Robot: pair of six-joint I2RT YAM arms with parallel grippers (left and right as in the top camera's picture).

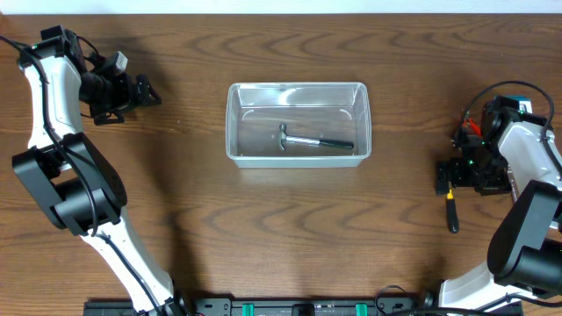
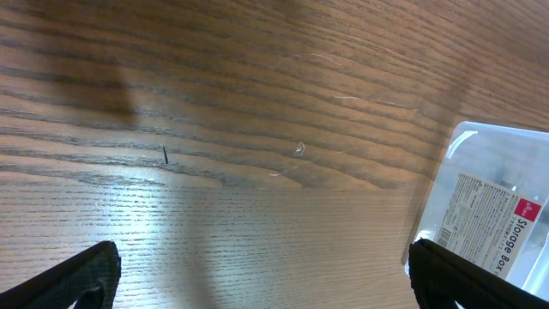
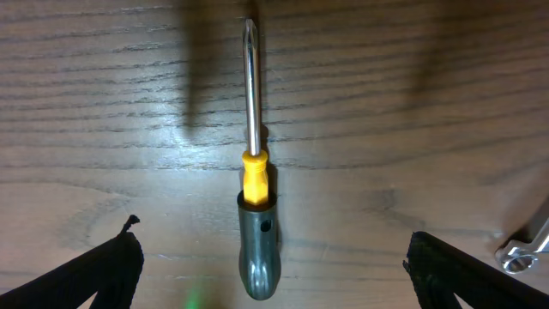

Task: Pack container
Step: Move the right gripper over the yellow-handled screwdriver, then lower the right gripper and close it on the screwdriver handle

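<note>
Overhead: clear plastic container (image 1: 235,132) at the middle of the wooden tabletop (image 1: 290,237), long side running left to right, open side up. Inside it, a small hammer (image 1: 312,141) flat on the bottom, head toward the left, dark grip toward the right. Left gripper (image 1: 145,91) well apart from the container, up toward the left of the picture; too small here to judge the jaws. Right gripper (image 1: 448,177) near the right edge, also well clear of the container, with a screwdriver (image 1: 452,213) lying on the tabletop just beside it.

Left wrist: bare wood grain across most of the picture. One rounded corner of the container (image 2: 480,172) at the right edge, with a white label (image 2: 502,227) reading "Storage Box". Left gripper (image 2: 262,266) spread wide, one dark fingertip (image 2: 81,275) low at the left and the other low at the right, nothing between them but tabletop.

Right wrist: screwdriver (image 3: 255,215) lying flat, steel shaft and cross tip toward the top, yellow collar in the middle, grey handle toward the bottom. Right gripper (image 3: 270,266) apart, fingertips (image 3: 103,270) low in either corner, well to each side of the handle and touching neither it nor the shaft. A bit of shiny metal (image 3: 525,247) at the right edge, too little showing to name.
</note>
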